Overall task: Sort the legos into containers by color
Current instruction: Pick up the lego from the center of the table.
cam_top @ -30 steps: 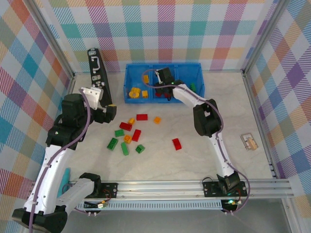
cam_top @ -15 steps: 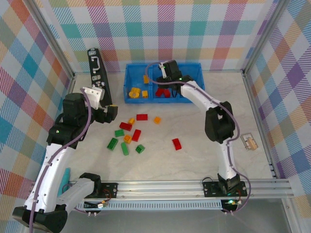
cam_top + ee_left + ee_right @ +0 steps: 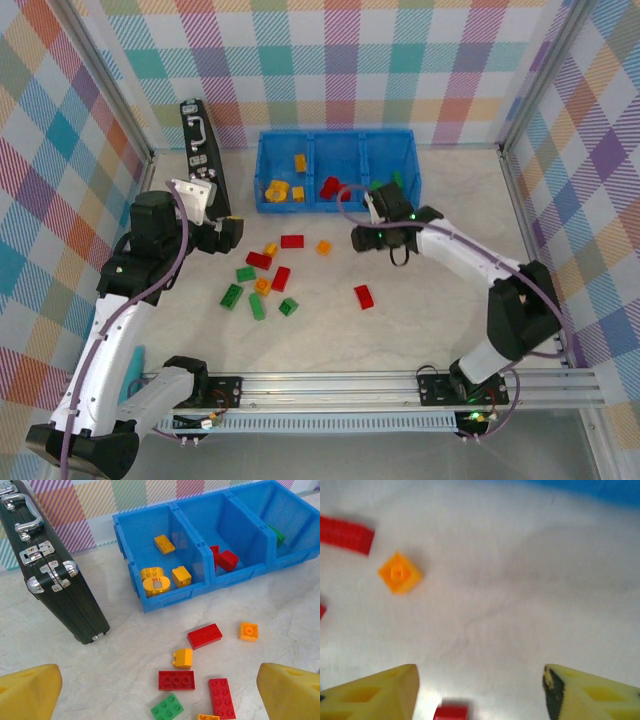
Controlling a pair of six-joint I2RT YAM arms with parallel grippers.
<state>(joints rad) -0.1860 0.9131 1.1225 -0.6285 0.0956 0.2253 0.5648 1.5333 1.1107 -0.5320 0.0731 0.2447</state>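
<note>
Since a second ago: we see that the right gripper [image 3: 362,239] has come back out of the middle compartment [image 3: 345,160] of the blue bin [image 3: 280,207] and now hangs over the table [image 3: 420,330], just in front of the bin. The left arm has not shifted.
Right gripper: its jaws stand apart and hold nothing. In its wrist view we find a red brick at the bottom edge between the two yellow fingertips [image 3: 375,695], and an orange brick [image 3: 399,572] lies ahead to the left.
Left gripper [image 3: 226,232]: spread wide and empty, it hovers by the near end of the black case [image 3: 203,150], just short of the scattered pieces.
Left compartment [image 3: 145,535]: we count several yellow bricks [image 3: 156,582] here, most near the front wall and one further back.
Middle compartment: red bricks [image 3: 223,559] lie against its left side.
Right compartment [image 3: 260,510]: a green brick [image 3: 278,534] sits by the far right wall.
Loose legos [image 3: 281,278]: red, green, yellow and orange pieces lie scattered on the table in front of the bin, mostly toward the left arm's side.
Lone red brick [image 3: 363,296]: it lies apart from that cluster, nearer the right arm.
</note>
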